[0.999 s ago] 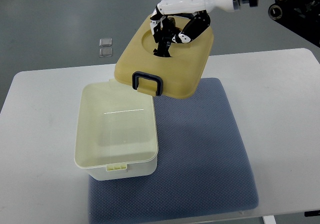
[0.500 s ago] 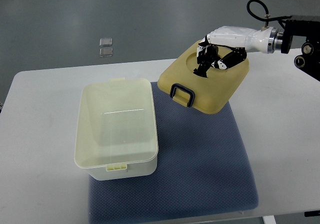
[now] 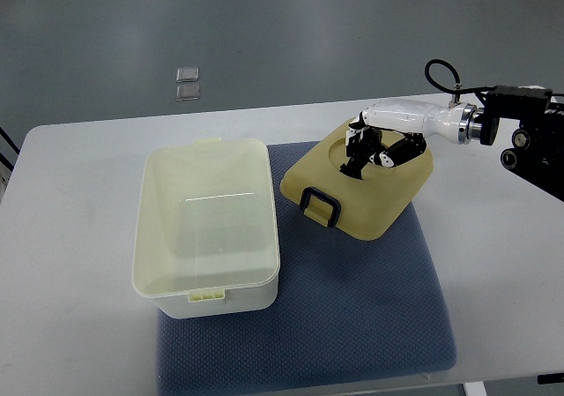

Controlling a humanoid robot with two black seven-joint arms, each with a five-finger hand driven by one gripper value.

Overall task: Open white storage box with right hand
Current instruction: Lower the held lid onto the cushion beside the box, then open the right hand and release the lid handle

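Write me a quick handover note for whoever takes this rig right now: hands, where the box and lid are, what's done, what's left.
Right hand: fingers curled into the round recess of the yellowish plastic lid, gripping it. Left hand: not in view.
White rectangular storage box: open, looks empty, on the left part of the blue textured mat atop the white table.
Lid: off the box, to its right over the mat, black latch handle facing the camera; whether it rests fully on the mat is unclear.
Done: box opened.
Left: release the lid, withdraw the hand.
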